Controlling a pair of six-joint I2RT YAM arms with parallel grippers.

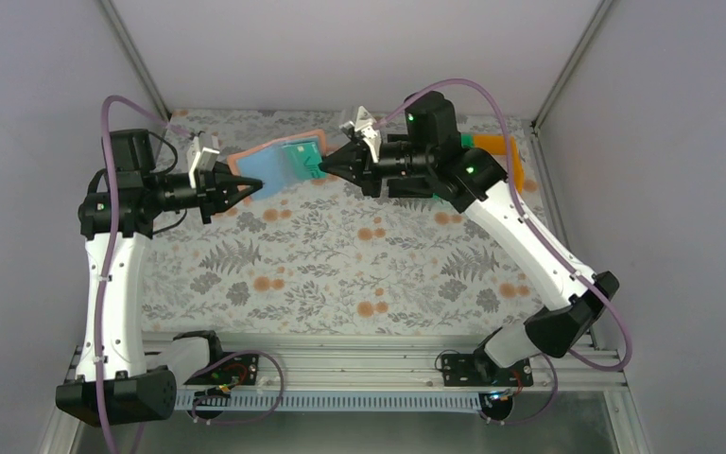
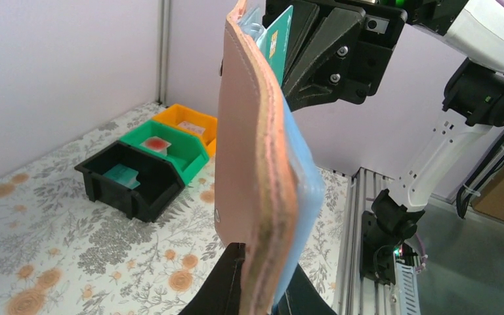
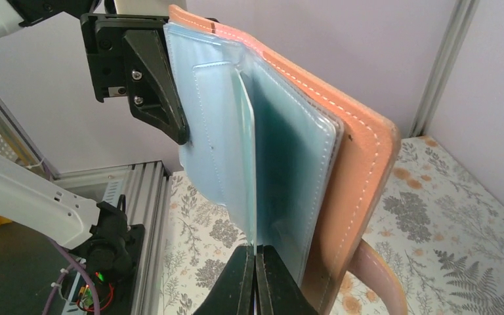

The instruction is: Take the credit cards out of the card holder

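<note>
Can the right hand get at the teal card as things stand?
Likely yes: the left hand holds the card holder open in the air, and the right hand, shut, sits at the exposed teal card.

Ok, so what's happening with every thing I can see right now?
Card holder: open, held up in the air.
Teal card: sticking out of the holder, pinched.
Left fingers: shut on the card holder.
Right fingers: shut on the teal card.
Black bin: second teal card inside.
Green bin: white card inside.
Orange bin: pale card inside.
</note>
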